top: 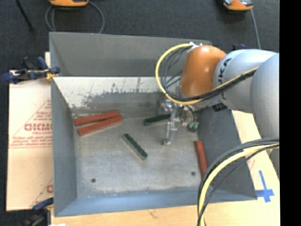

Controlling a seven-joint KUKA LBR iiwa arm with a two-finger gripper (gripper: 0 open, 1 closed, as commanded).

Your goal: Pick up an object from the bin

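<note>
Off the bin walls (pixel 63 140), pincer (pixel 170 139) overhangs open floor (pixel 155 171).

The bin (pixel 63 126) is grey all over. Its back wall has dark specks and thin scratches, like little dots of dirt. In the left part of the frame are two orange-red blocks (pixel 97 121). In the middle is a dark green stick (pixel 135 146). A second green stick (pixel 156 120), just as dark, is up and to the right, by the shiny silver gripper (pixel 170 138). At the right of the bin is a red stick (pixel 201 155). The arm (pixel 254 79) is pale grey-white with dark letters on it. Its round cover (pixel 200 69) is orange. A yellow cable (pixel 162 65) and black cables loop round it. The floor (pixel 141 8) at the top of the frame is very dark grey.
</note>
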